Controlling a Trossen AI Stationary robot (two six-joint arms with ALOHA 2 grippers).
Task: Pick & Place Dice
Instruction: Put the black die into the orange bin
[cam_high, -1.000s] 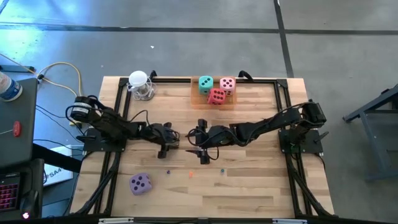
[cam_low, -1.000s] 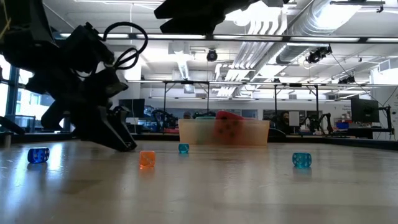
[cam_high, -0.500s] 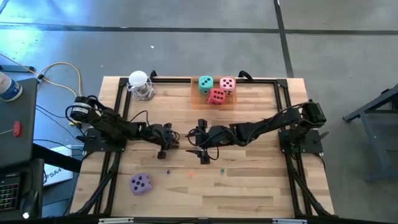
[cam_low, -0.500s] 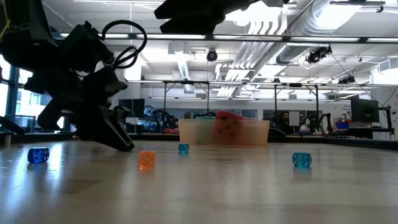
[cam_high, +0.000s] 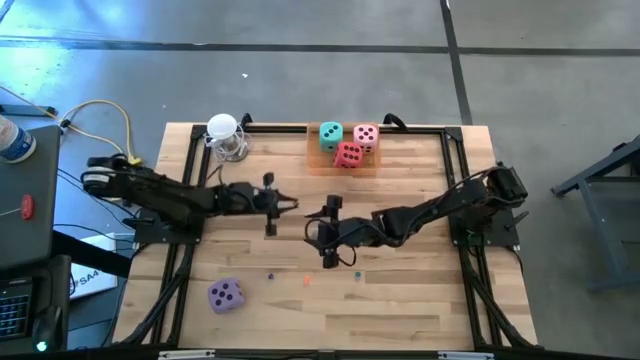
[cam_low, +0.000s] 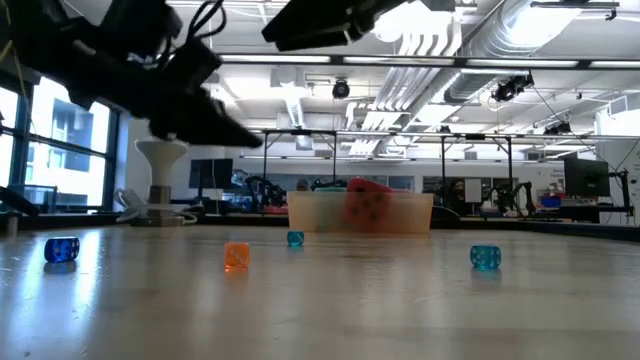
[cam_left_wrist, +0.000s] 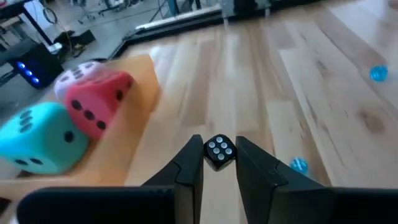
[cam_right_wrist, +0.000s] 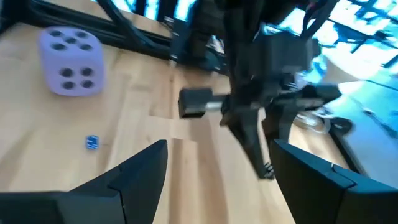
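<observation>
Left wrist view: left gripper (cam_left_wrist: 219, 163) clamped on small black die (cam_left_wrist: 219, 152), raised off counter (cam_high: 400, 300), aimed toward tray (cam_high: 312, 160) – likely for drop-off.
Tray: holds teal die (cam_high: 331, 134), pink die (cam_high: 366, 136), red die (cam_high: 348, 154).
Purple die (cam_high: 226, 294): well apart from tray, near counter's front-left corner, not yet collected.
Right gripper (cam_high: 329, 232): spread wide, empty, between tray and front edge, probably waiting.

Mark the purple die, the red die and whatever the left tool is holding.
purple die (cam_high: 226, 294): high view, its top face.
red die (cam_left_wrist: 98, 107): left wrist view, its pipped front face.
small black die (cam_left_wrist: 219, 152): left wrist view, its pipped face between the left tool's fingers.
</observation>
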